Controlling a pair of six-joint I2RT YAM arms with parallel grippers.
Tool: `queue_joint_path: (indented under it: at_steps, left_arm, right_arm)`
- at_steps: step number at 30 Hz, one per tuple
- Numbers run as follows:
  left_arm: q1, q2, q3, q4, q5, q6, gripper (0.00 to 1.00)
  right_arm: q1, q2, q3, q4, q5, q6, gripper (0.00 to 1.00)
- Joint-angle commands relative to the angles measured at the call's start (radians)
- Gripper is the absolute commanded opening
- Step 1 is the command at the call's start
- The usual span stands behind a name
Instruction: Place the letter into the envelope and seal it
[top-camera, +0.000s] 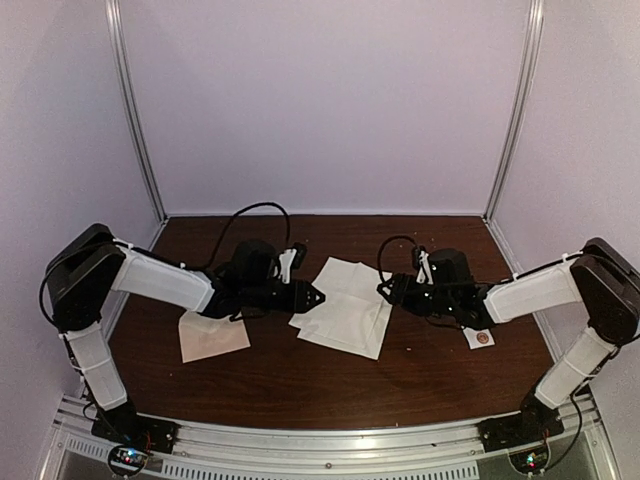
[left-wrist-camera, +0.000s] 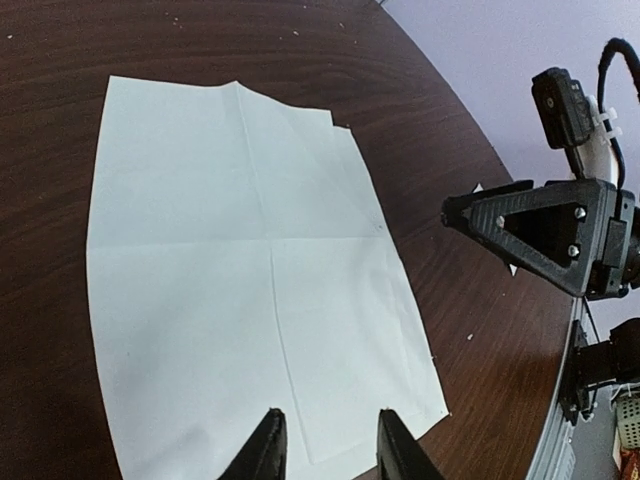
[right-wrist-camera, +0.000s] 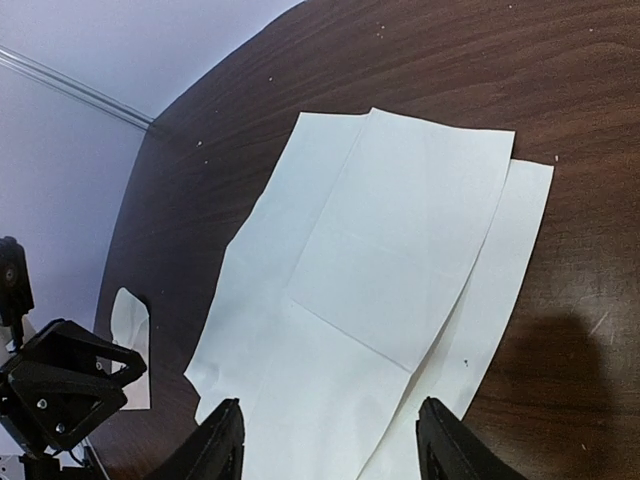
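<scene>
A small cream-tan paper envelope (top-camera: 212, 338) is lying flat on the dark brown wooden table (top-camera: 300, 395) at the left side, and its far edge is going under the left arm. Just to the right of it, the black left gripper (top-camera: 319, 296) is hanging low over the left edge of the letter. Its fingers (left-wrist-camera: 264, 447) are standing partly apart and are holding nothing.

The large off-white creased paper letter (top-camera: 347, 308) is lying in the middle of the table, between the two grippers and apart from the envelope. One layer of it is lying folded over another.

The black right gripper (top-camera: 383, 290) is hovering at the right edge of the letter, with its fingers (right-wrist-camera: 221, 441) spread wide and empty. A small white strip with a round sticker (top-camera: 480, 339) is lying near the right arm.
</scene>
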Motion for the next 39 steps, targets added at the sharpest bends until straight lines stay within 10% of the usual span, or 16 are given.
queue_joint_path:
  at_steps: [1,39]
  left_arm:
    - [-0.011,0.051,0.041,0.039,0.019,0.03,0.31]
    - [-0.206,0.152,-0.096,0.063,0.054,-0.047,0.23]
  right_arm:
    - [0.012,0.075,0.044,0.019,0.034,0.022,0.59]
    - [0.017,0.28,0.126,0.113,-0.084,0.021,0.49]
